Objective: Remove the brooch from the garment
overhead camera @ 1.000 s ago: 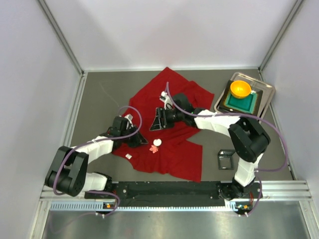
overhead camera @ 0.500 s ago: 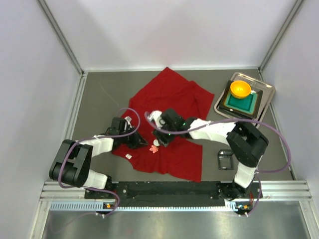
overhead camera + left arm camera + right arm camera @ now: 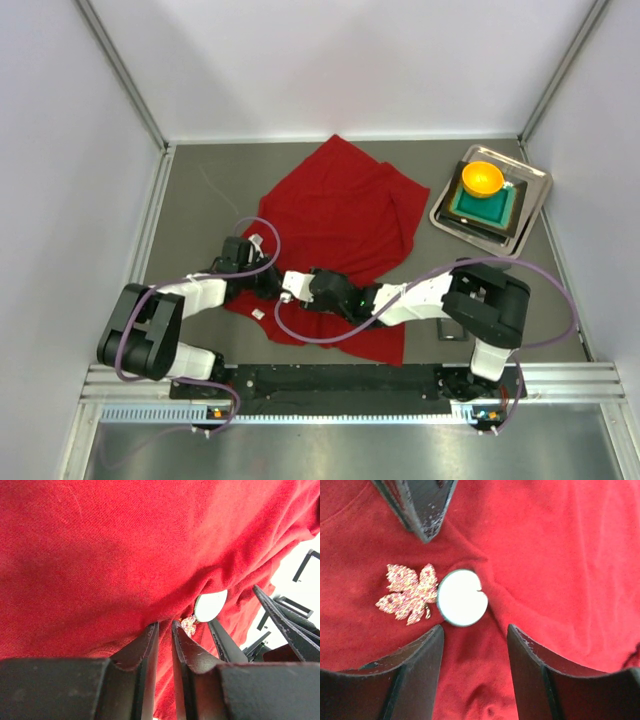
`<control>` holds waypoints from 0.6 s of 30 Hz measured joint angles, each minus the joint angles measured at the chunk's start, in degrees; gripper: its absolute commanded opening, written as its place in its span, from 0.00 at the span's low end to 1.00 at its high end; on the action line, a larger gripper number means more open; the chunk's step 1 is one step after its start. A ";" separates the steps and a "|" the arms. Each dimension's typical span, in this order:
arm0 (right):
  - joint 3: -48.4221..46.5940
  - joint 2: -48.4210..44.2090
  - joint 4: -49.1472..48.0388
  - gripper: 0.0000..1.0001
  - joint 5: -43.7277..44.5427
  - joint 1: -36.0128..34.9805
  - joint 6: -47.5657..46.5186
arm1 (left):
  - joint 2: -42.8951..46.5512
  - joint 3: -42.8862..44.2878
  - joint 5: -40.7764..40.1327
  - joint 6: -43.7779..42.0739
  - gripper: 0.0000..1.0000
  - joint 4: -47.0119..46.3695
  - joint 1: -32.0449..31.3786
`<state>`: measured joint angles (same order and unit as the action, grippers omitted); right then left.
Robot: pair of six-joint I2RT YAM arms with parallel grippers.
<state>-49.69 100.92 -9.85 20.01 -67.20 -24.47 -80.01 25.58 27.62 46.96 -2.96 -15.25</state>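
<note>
The red garment (image 3: pixel 340 205) lies spread on the grey table. In the right wrist view the pale pink leaf brooch (image 3: pixel 407 592) sits on the cloth next to a round white disc (image 3: pixel 461 597). My right gripper (image 3: pixel 475 630) is open and empty, its tips just short of the disc. My left gripper (image 3: pixel 164 625) is shut on a fold of the garment (image 3: pixel 100 555), with the brooch (image 3: pixel 188 625) and disc (image 3: pixel 210 605) just beyond its tips. In the top view the left gripper (image 3: pixel 272 283) and right gripper (image 3: pixel 293 290) nearly meet at the garment's near left part, and the brooch is hidden beneath them.
A small white tag (image 3: pixel 258 314) lies on the garment's near left edge. A metal tray (image 3: pixel 533 195) at the back right holds a green block and an orange bowl (image 3: pixel 482 178). A small black frame (image 3: pixel 452 325) lies near the right arm.
My right arm has swung from the garment's middle toward the near left, bringing its open gripper to the brooch and disc. The left gripper has stayed in place on the cloth.
</note>
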 measured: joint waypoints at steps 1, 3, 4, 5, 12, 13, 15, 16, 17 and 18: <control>0.33 0.22 -0.98 0.52 0.92 -0.20 -0.66 | 0.04 -0.02 0.00 -0.07 0.23 0.00 0.02; 0.59 1.01 -3.15 0.51 3.15 -0.59 -2.25 | 0.09 -0.17 0.02 -0.11 0.23 -0.07 0.07; 0.59 1.64 -4.50 0.50 4.11 -0.72 -2.99 | 0.22 -0.28 0.02 -0.13 0.23 -0.04 0.11; 0.61 2.23 -5.60 0.50 5.03 -0.85 -3.72 | 0.42 -0.44 0.00 -0.15 0.23 -0.04 0.13; 2.34 3.17 -10.84 0.43 6.45 -1.33 -6.05 | 1.62 -1.18 -0.22 -0.33 0.23 0.33 0.20; 2.47 3.19 -11.32 0.41 6.51 -1.33 -6.14 | 1.79 -1.27 -0.24 -0.35 0.23 0.46 0.22; 2.93 3.21 -12.76 0.37 6.51 -1.36 -6.34 | 1.99 -1.33 -0.26 -0.37 0.23 0.70 0.22; 3.23 3.21 -13.64 0.35 6.49 -1.38 -6.32 | 2.10 -1.33 -0.26 -0.39 0.23 0.83 0.22; 3.54 3.21 -14.29 0.31 6.51 -1.40 -6.27 | 2.19 -1.38 -0.35 -0.39 0.23 0.94 0.22; 3.72 3.19 -14.75 0.30 6.51 -1.42 -6.05 | 2.27 -1.38 -0.42 -0.39 0.23 1.07 0.22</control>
<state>-45.98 104.12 -24.60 26.52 -68.62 -30.52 -77.73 24.21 27.20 46.57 -1.89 -15.03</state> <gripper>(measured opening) 0.363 0.230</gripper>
